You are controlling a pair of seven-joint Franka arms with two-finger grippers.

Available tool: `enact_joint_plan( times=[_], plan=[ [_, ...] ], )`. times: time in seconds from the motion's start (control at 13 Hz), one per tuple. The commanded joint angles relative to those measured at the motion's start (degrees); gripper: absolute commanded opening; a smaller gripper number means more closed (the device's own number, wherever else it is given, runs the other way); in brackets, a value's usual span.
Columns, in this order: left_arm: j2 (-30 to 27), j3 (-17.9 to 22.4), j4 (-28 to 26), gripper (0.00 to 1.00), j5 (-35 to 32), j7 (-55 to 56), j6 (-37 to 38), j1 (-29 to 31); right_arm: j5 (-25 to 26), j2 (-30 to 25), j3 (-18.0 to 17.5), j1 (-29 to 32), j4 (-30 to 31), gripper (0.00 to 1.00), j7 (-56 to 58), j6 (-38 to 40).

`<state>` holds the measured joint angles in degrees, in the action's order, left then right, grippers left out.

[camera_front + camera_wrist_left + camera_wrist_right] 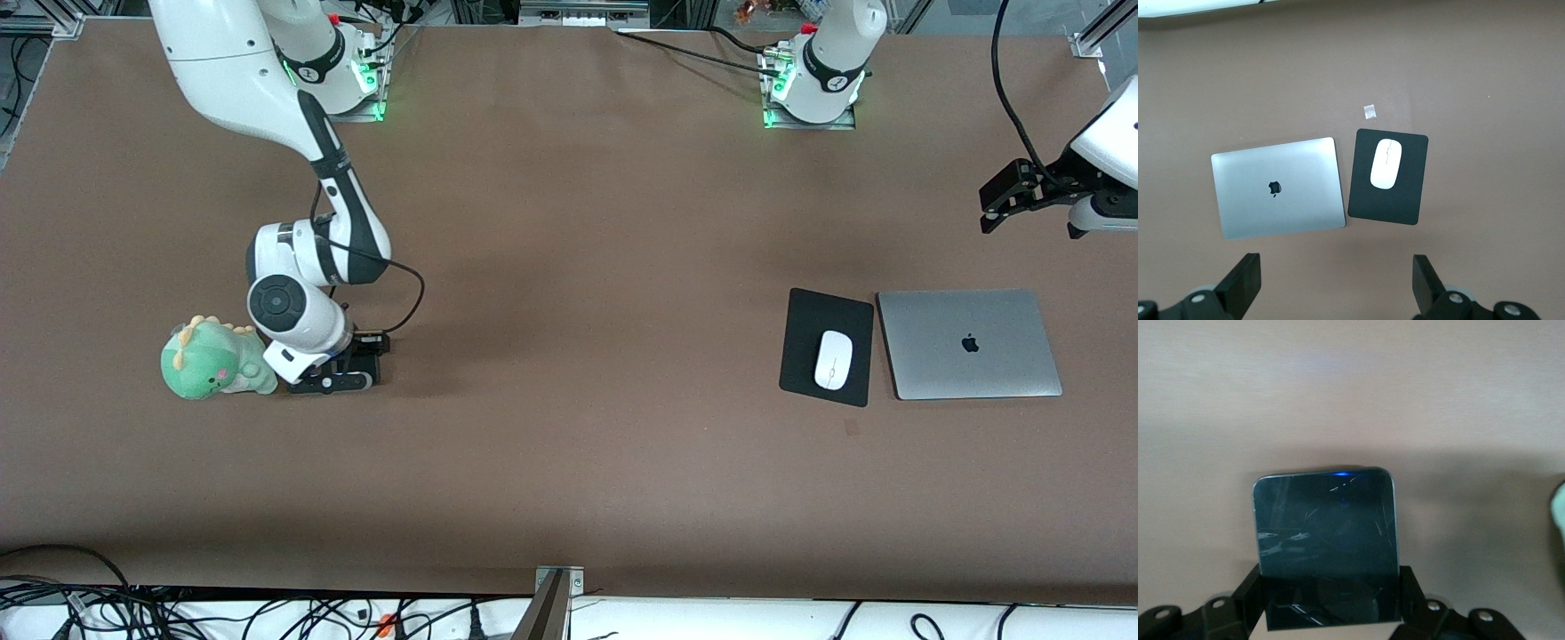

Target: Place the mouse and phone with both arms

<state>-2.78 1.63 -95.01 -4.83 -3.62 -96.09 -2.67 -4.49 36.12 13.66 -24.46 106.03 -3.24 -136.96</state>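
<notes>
The phone (1326, 533) was clamped between the right gripper (1331, 603) fingers, low beside the dinosaur plush (213, 359). The left gripper (1337, 280) was held spread above the mouse (1385, 163).

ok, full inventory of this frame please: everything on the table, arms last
mouse: 1, white, on the mouse pad, toward the left arm's end of the table
mouse pad: 1, black, beside the laptop
laptop: 1, silver, lid closed, flat on the table
dinosaur plush: 1, green, toward the right arm's end, beside the right claw
phone: 1, black, between the right claw's fingers, seen in the right wrist view
table: 1, brown
left claw: 1, black, open, up in the air, farther from the front camera than the laptop
right claw: 1, black, low at the table, shut on the phone
</notes>
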Motion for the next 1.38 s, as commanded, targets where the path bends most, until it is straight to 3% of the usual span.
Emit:
enact_joint_plan(
  times=[0.0, 0.15, 0.23, 0.46, 0.77, 1.08, 1.31],
  plan=[
    [1.81, 0.39, 3.78, 1.0, -1.15, -1.04, 2.93, -0.49, -1.13, 0.17, -0.83, 2.48, 1.64, 0.51, 2.98, -3.39],
    [1.81, 0.48, 3.86, 1.0, -0.97, -1.13, 3.01, -0.49, -1.13, -0.43, -1.09, 2.48, 1.55, 0.96, 1.15, -2.79],
    [1.81, 0.48, 3.86, 1.0, -0.97, -1.13, 3.1, -0.41, -1.13, -1.83, -1.44, 2.4, 1.46, 1.0, -1.57, -1.65],
    [1.81, 0.48, 4.04, 1.0, -0.62, -1.04, 3.19, -0.49, -0.96, -10.33, -3.02, 0.99, -0.03, 1.0, -8.88, 8.7],
    [1.81, 0.39, 4.48, 1.0, -1.06, -1.04, 3.98, -0.49, -0.69, -25.02, -3.12, 0.9, -2.65, 1.0, -8.98, 26.0],
    [1.81, 0.48, 4.48, 1.0, -0.88, -1.13, 4.42, -0.41, 0.01, -33.03, -1.98, 0.99, -6.18, 1.0, -8.01, 39.46],
    [1.81, 0.48, 4.48, 1.0, -0.88, -1.13, 4.69, -0.4, 0.45, -35.06, -1.53, 2.82, -8.03, 1.0, -4.33, 45.36]
  ],
)
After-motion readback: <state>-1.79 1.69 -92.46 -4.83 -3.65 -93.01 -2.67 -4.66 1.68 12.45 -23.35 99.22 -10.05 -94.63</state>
